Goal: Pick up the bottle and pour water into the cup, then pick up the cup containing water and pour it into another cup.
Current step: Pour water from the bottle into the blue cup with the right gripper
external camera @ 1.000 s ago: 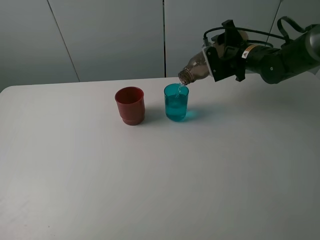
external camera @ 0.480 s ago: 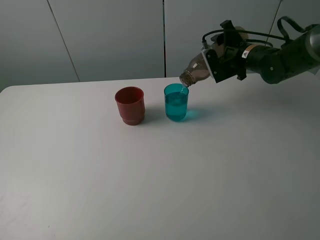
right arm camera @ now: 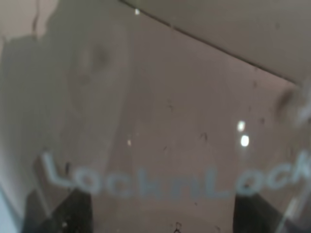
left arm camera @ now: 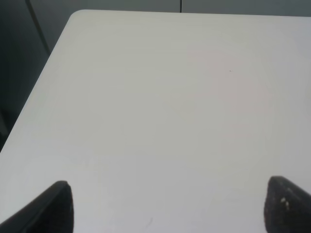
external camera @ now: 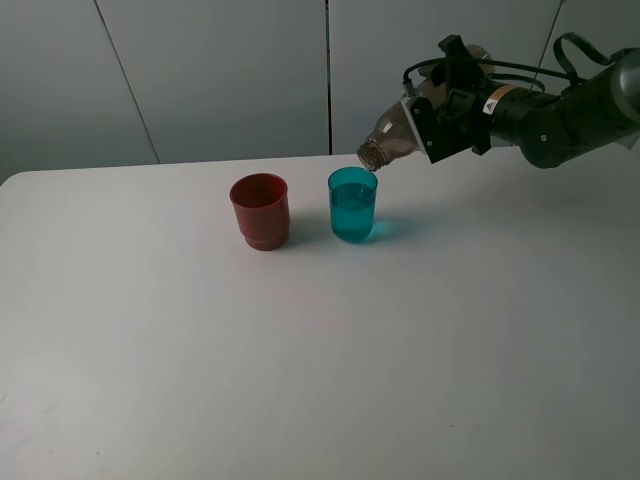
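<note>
Currently: pour step, bottle over the cup.
The bottle hangs tilted, mouth just above the cup's rim, clamped in the right gripper. The cup looks well filled; the next move likely calls for righting the bottle, then carrying the cup to another cup.

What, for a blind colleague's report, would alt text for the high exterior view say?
The right gripper holds a tilted grey-brown bottle, its mouth just above a teal cup. A dark red cup stands beside it on a white table.
</note>
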You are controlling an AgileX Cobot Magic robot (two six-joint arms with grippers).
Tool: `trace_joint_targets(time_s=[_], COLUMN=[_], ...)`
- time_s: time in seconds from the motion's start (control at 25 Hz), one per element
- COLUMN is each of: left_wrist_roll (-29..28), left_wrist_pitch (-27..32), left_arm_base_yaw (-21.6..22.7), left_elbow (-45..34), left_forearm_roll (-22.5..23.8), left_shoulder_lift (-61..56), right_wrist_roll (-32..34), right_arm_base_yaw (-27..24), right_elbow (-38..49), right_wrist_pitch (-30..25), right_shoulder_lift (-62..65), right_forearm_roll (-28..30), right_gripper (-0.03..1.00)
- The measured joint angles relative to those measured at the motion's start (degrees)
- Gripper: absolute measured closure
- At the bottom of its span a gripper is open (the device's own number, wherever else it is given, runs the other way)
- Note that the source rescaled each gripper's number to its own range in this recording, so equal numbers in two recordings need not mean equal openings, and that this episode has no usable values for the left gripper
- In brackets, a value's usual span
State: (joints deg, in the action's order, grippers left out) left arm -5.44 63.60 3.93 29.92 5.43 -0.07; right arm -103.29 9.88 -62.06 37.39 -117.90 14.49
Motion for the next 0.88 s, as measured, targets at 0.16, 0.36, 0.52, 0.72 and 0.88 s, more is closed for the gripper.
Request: trace_joint_targets(time_s=[0.16,0.36,0.52,0.72,0.88], left_wrist_roll=[0.00,0.00,0.00,0.00,0.00], left_wrist_pitch=[0.00,0.00,0.00,0.00,0.00], left_arm_base_yaw=[0.00,0.00,0.00,0.00,0.00], left_elbow=[0.00,0.00,0.00,0.00,0.00], left_forearm_roll=[0.00,0.00,0.00,0.00,0.00], left_shoulder_lift=[0.00,0.00,0.00,0.00,0.00], right_wrist_roll=[-1.07,-2.61,-2.72,-2.72,-2.72], right_arm_base_yaw=[0.00,0.00,0.00,0.11,0.11], right_elbow=[0.00,0.00,0.00,0.00,0.00], right_wrist_pitch=[0.25,0.52,1.69,1.79,2.13], right_shoulder_lift=[0.00,0.00,0.00,0.00,0.00], right_forearm_roll=[1.23,2.86,3.20,4.06,4.18], right_gripper=[0.96,0.96,0.96,0.96,0.96])
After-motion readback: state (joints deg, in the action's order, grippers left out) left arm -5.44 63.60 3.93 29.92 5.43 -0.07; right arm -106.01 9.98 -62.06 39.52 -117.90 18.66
